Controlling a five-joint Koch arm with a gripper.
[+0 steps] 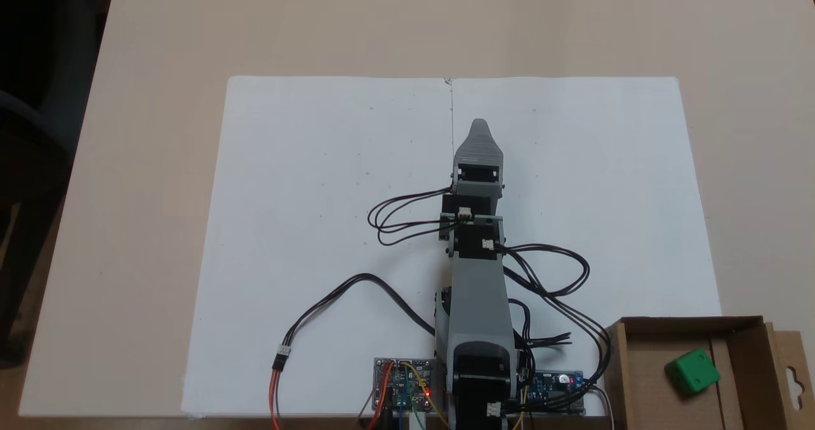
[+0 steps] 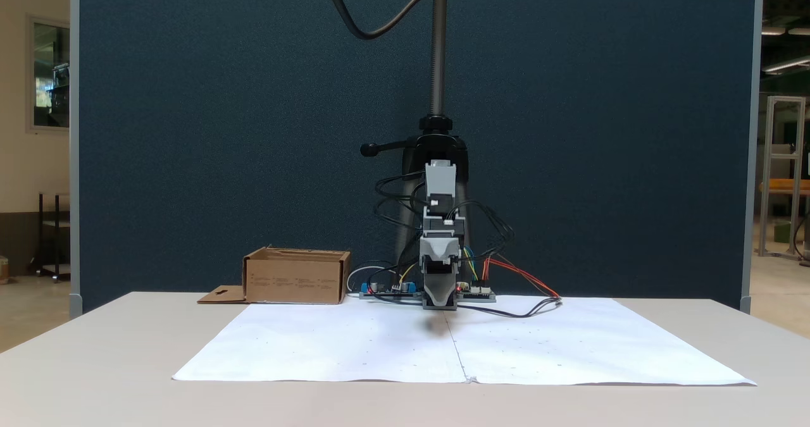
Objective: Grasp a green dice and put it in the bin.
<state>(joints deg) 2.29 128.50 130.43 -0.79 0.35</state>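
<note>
The green dice lies inside the bin. The gripper points over the white paper, holding nothing; I cannot tell whether its jaws are spread.

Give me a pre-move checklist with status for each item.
1. Green dice inside the bin: ok, it lies on the bin floor.
2. Pincer free of the dice: ok, it sits over the white paper, far from the bin.
3. Pincer open or shut: cannot tell, the jaws overlap in both fixed views.
4. Arm clear of the bin: ok, a gap shows between them.
5. Cables clear of the pincer: ok, the loops hang behind the wrist.
</note>
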